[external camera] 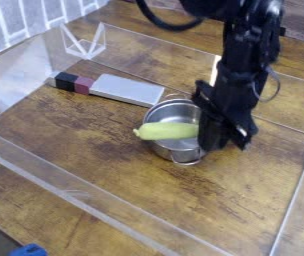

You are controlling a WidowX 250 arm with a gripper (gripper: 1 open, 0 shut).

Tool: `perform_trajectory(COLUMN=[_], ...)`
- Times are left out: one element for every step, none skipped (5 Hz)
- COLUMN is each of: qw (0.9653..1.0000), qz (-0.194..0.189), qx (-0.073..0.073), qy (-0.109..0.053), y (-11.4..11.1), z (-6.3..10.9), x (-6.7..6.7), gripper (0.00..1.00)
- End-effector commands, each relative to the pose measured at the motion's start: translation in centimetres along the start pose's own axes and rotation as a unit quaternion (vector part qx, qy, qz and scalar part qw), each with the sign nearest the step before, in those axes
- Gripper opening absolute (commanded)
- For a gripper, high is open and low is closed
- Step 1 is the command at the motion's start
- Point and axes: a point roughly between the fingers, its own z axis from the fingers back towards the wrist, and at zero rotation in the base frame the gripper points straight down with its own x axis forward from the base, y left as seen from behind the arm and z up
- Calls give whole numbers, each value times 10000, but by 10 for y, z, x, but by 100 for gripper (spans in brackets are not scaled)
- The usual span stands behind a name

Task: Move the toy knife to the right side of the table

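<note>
The toy knife (pixel 111 88) lies flat on the table (pixel 61 150) at the back left, its grey blade pointing right and its black-and-pink handle to the left. My gripper (pixel 210 138) is well to the right of it, down at the steel pot (pixel 179 145). Its fingers are shut on the right end of the yellow-green corn cob (pixel 167 130), which sticks out to the left over the pot's rim. The fingertips themselves are partly hidden behind the cob and the pot.
Low clear acrylic walls (pixel 115 205) edge the tabletop. A clear folded stand (pixel 81 42) sits at the back left corner. A blue object (pixel 28 250) shows at the bottom edge, outside the walls. Bare wood lies to the right of the pot.
</note>
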Motion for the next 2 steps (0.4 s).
perform_trajectory(qw=[9979,9976], qz=[188,15], qx=[244,319], qy=[-578,-615], y=[14,13], z=[48,49], x=[13,23], gripper=[0,0])
